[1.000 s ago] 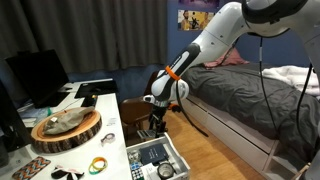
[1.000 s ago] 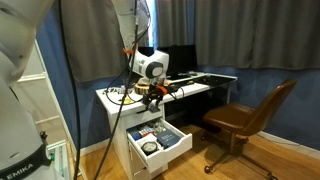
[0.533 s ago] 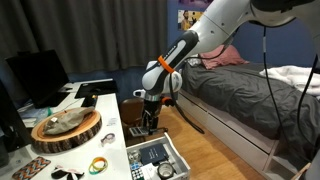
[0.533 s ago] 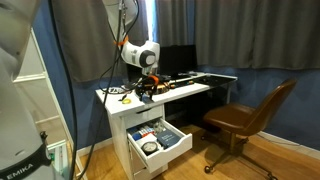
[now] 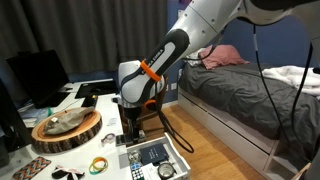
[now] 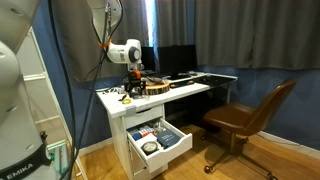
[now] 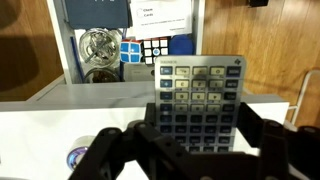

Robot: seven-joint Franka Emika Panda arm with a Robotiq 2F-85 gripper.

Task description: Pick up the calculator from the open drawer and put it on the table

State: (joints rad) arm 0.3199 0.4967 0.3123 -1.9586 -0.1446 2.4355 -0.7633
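In the wrist view the grey calculator [image 7: 198, 98], with rows of dark and pale keys, sits between my gripper's [image 7: 200, 135] two black fingers, held above the white table's front edge [image 7: 90, 92]. The gripper is shut on it. The open drawer [image 7: 125, 40] lies beyond the edge. In both exterior views the gripper [image 5: 134, 129] [image 6: 133, 88] hangs over the white table near the drawer [image 5: 155, 160] [image 6: 155, 140]; the calculator is too small to make out there.
The drawer holds a round metal tin [image 7: 99, 46], a cube puzzle [image 7: 143, 48] and white cards [image 7: 160, 14]. On the table stand a wooden round tray [image 5: 66, 128], a tape roll [image 5: 100, 165] and a monitor [image 5: 38, 77]. A bed [image 5: 250, 90] and a brown chair [image 6: 250, 118] are nearby.
The arm has swung from above the drawer to over the table, carrying the calculator with it.
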